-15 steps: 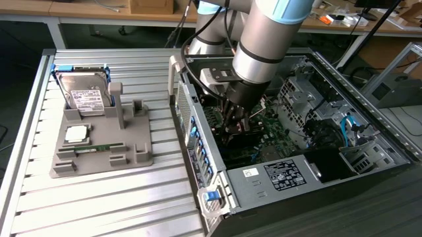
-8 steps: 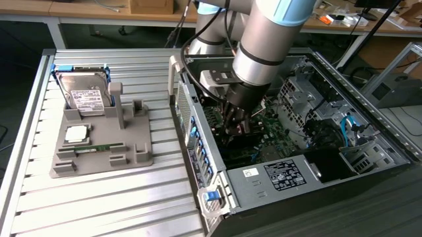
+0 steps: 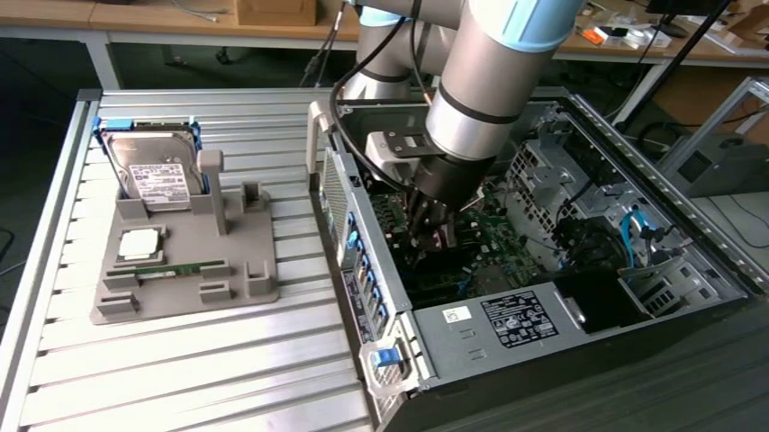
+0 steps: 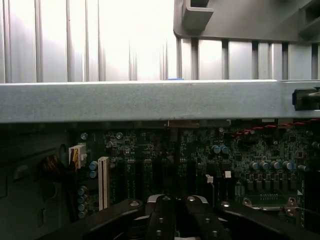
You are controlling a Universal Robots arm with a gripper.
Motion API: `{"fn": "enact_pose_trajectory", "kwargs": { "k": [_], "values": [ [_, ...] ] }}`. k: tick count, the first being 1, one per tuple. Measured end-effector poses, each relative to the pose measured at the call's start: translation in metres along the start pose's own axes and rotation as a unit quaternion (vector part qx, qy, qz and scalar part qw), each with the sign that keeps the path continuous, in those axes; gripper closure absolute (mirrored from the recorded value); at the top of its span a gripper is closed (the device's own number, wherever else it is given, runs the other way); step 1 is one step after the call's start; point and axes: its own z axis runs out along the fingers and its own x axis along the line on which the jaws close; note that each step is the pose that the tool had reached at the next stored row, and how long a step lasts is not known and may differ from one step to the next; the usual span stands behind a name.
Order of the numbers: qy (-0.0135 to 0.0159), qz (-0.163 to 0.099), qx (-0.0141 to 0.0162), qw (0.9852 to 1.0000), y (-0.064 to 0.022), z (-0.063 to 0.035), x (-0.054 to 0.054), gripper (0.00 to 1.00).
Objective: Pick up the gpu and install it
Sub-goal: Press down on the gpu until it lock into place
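The tool (image 3: 429,236) is closed inside the case (image 3: 673,207), over the motherboard (image 4: 200,155). Whether it grips the gpu I cannot tell; no card shows. Press straight down, squarely.

Slatted metal table (image 3: 180,360): grey parts tray (image 3: 180,270), open computer case (image 3: 541,351).
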Motion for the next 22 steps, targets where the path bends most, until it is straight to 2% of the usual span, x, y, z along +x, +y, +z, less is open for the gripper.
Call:
{"fn": "enact_pose_trajectory", "kwargs": {
  "k": [7, 13, 22],
  "values": [
    [0.0008, -0.012, -0.0001, 0.9999, -0.0014, -0.0002, -0.002, 0.89],
    [0.0009, -0.018, 0.0001, 0.9998, -0.0024, -0.0001, -0.011, 0.89],
    [0.0011, -0.018, 0.0002, 0.9998, 0.001, 0.0018, -0.011, 0.89]
  ]
}}
